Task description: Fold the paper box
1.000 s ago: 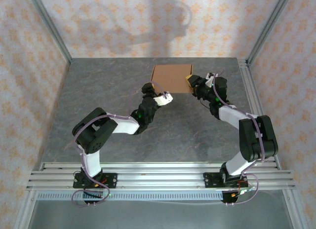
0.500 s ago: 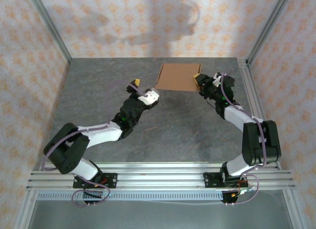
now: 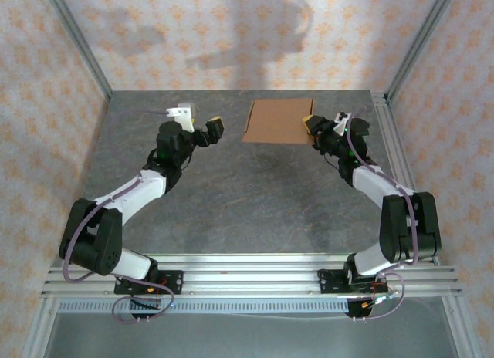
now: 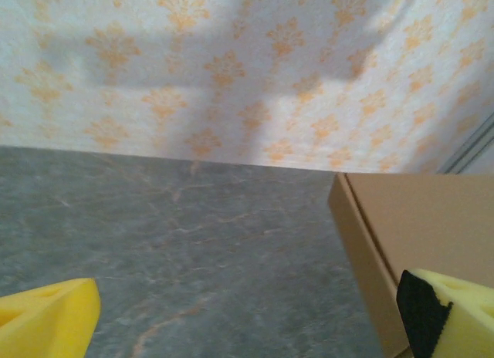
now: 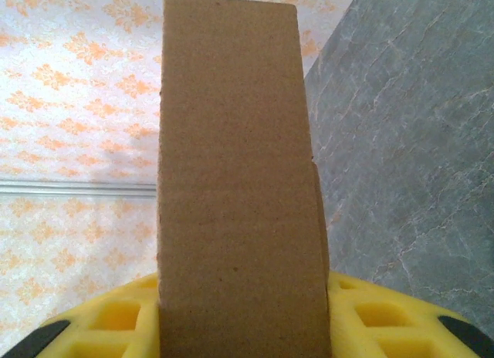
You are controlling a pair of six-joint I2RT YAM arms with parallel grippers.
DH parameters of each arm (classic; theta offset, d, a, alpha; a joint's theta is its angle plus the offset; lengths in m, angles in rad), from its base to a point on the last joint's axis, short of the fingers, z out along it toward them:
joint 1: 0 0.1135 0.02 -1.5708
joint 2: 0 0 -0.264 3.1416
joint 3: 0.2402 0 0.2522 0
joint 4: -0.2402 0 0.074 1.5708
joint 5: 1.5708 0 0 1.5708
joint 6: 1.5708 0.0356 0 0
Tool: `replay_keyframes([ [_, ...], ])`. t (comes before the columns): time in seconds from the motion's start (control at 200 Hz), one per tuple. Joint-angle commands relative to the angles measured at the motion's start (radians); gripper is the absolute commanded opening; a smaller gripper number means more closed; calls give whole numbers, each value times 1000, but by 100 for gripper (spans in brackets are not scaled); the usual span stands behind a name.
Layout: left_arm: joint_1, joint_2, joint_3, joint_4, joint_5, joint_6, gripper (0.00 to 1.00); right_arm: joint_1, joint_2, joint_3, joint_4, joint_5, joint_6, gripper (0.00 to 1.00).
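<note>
The paper box (image 3: 276, 120) is a closed brown cardboard piece at the back of the grey table, right of centre. My right gripper (image 3: 312, 127) is shut on its right end; in the right wrist view the box's narrow side (image 5: 235, 165) stands up between the yellow fingers (image 5: 386, 321). My left gripper (image 3: 202, 120) hangs open to the left of the box, apart from it, with nothing between its fingers. In the left wrist view the box's left end (image 4: 432, 219) lies ahead on the right, past the right yellow fingertip (image 4: 455, 312).
Patterned walls and metal corner posts (image 3: 77, 42) close off the table at the back and sides. A metal side rail (image 3: 390, 134) runs just right of the right arm. The arm bases sit on the aluminium rails (image 3: 247, 275) at the near edge.
My left gripper has let go of the box's front left edge, opened wide and swung away to the left and back. The right gripper has carried the box slightly to the right.
</note>
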Motion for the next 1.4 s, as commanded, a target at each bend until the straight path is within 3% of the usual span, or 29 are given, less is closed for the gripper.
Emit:
replay_keyframes([
  [0.0, 1, 2, -7, -57, 56, -45, 100, -6, -48, 12, -12, -25, -25, 36],
  [0.14, 2, -11, -51, 24, 27, 196, 100, -10, -54, 27, -48, -43, -3, 36],
  [0.305, 2, 32, -139, 305, 54, 398, 100, -36, -74, 31, -80, -90, 61, 31],
  [0.42, -8, 59, -171, 407, 99, 542, 100, -61, -121, 28, -125, -113, 77, 30],
  [0.556, -62, 72, -186, 429, 107, 749, 100, -67, -176, 50, -248, -135, 53, 29],
  [0.781, -187, 103, -195, 465, -10, 1056, 100, -67, -230, 81, -385, -193, 54, 29],
  [0.886, -216, 104, -216, 545, -21, 1115, 99, -68, -235, 101, -428, -235, 60, 28],
  [1.106, -273, 54, -235, 532, -19, 1221, 96, -68, -227, 128, -487, -297, 97, 27],
  [1.396, -305, -12, -239, 502, 31, 1237, 88, -69, -215, 166, -613, -348, 45, 27],
])
